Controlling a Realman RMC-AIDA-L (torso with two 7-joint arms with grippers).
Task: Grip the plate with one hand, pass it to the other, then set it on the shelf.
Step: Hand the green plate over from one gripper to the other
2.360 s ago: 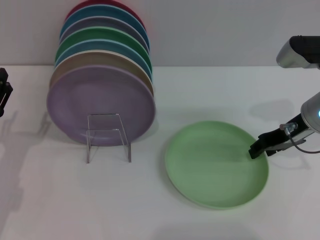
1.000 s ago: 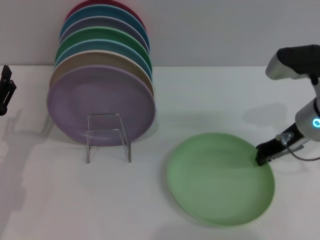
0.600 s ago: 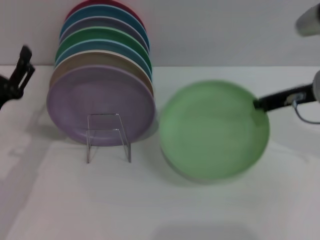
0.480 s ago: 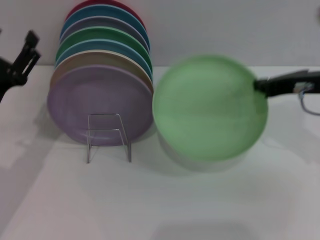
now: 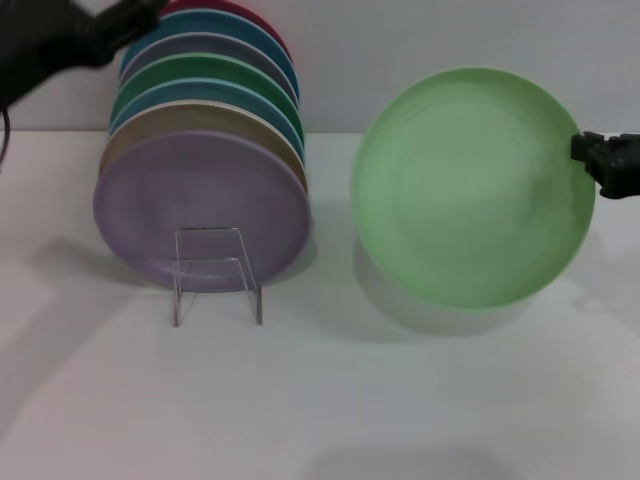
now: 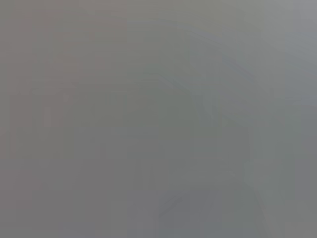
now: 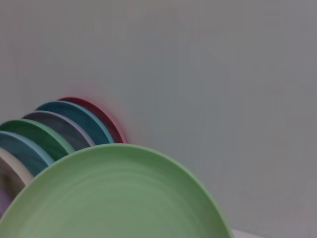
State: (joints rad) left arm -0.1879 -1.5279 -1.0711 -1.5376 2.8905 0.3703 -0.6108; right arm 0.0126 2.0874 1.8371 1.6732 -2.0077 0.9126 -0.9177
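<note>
At three o'clock in the head view, the slim black two-finger right gripper pinched the rim of the round, light mint-green matte plate, holding it clear of the white tabletop and tipped nearly upright, its face toward the camera. A second before, that plate had lain flat on the table at about five o'clock; it had since been swung up and carried toward two o'clock, so the first grip looked done and the handover seemed next. At eleven o'clock the dark left gripper had come in from the nine o'clock edge and reached above the row of coloured plates; whether its fingers were spread or pressed together I could not tell. The small clear wire plate rack stood at about eight o'clock, well apart from the held plate, with the lavender plate leaning just behind its front loop. From the right wrist view the mint plate's rim filled the foreground before the stacked plates.
</note>
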